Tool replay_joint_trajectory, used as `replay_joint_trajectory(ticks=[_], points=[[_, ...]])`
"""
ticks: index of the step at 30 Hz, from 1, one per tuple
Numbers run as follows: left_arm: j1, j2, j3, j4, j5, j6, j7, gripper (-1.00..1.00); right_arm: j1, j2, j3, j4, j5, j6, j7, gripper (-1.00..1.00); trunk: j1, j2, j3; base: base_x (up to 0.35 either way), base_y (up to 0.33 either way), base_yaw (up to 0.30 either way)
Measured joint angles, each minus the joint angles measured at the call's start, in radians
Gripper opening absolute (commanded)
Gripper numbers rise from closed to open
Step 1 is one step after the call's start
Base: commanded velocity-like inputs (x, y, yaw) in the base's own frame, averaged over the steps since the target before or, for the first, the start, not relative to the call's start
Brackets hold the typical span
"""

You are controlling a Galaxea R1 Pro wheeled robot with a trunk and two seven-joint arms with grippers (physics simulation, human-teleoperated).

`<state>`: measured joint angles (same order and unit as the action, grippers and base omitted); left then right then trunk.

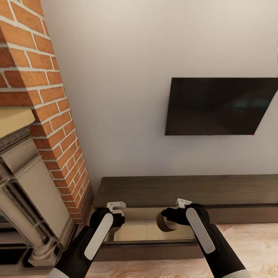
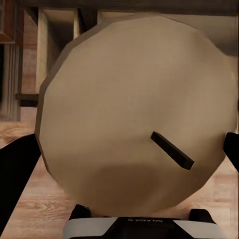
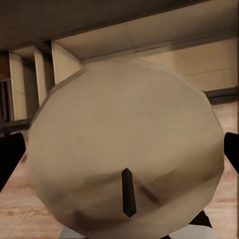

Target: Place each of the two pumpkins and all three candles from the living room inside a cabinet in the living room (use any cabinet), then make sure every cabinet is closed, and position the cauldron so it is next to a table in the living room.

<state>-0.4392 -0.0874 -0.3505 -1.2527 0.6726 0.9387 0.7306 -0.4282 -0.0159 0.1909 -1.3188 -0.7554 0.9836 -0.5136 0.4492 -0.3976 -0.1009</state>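
Both arms' jaws clamp candles (image 2: 134,119) (image 3: 124,149) over the open cabinet (image 1: 154,231) beside brick wall (image 1: 46,96).

plain off-white wall (image 1: 127,77) fills the upper frame; red brick chimney column (image 1: 42,88) upper left; stone-coloured fireplace surround (image 1: 27,193) lower left; black wall-mounted screen (image 1: 220,106) right; pale wood floor (image 1: 247,239) lower right.

The candle (image 2: 134,114) in my left jaws looks a smooth, matt, waxy beige with a dark wick, and the candle (image 3: 124,149) in my right jaws has the same dull, faceted, greyish-tan face. Before me the cabinet (image 1: 185,191) shows dark-brown matt wood grain outside and pale smooth board inside its open drawer (image 1: 148,231). My arms wear glossy black and white plastic, the chimney (image 1: 42,81) is rough red brick, the floor (image 1: 247,239) pale wood.
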Motion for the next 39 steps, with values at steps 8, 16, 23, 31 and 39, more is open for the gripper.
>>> replay_joint_trajectory(ticks=[8, 16, 23, 31, 39], points=[[-0.001, -0.001, -0.001, 0.03, 0.016, -0.01, -0.002, -1.0, 0.0, 0.001, 0.001, 0.004, -0.002, -0.002, 0.0, -1.0, 0.0, 0.0, 0.0, 0.098, -0.167, 0.0], [-0.001, -0.002, -0.001, 0.045, 0.026, -0.032, -0.002, -1.0, 0.0, 0.002, 0.034, 0.006, -0.002, -0.024, -0.001, -1.0, 0.0, 0.0, 0.0, 0.103, -0.163, 0.0], [-0.002, -0.001, 0.0, 0.045, 0.026, -0.035, -0.002, -1.0, 0.0, 0.002, 0.037, 0.007, -0.001, -0.03, -0.001, -1.0, 0.0, 0.0, 0.0, 0.031, -0.173, 0.0], [-0.002, -0.002, 0.002, 0.044, 0.024, -0.034, -0.002, -1.0, 0.0, 0.002, 0.038, 0.006, -0.003, -0.031, -0.001, -1.0, 0.0, 0.0, 0.0, 0.122, -0.009, 0.0], [-0.002, 0.0, 0.005, 0.041, 0.025, -0.061, -0.002, -1.0, 0.0, 0.006, 0.039, 0.006, -0.005, -0.032, 0.0, -1.0, 0.0, 0.0, 0.0, 0.012, 0.002, 0.0]])
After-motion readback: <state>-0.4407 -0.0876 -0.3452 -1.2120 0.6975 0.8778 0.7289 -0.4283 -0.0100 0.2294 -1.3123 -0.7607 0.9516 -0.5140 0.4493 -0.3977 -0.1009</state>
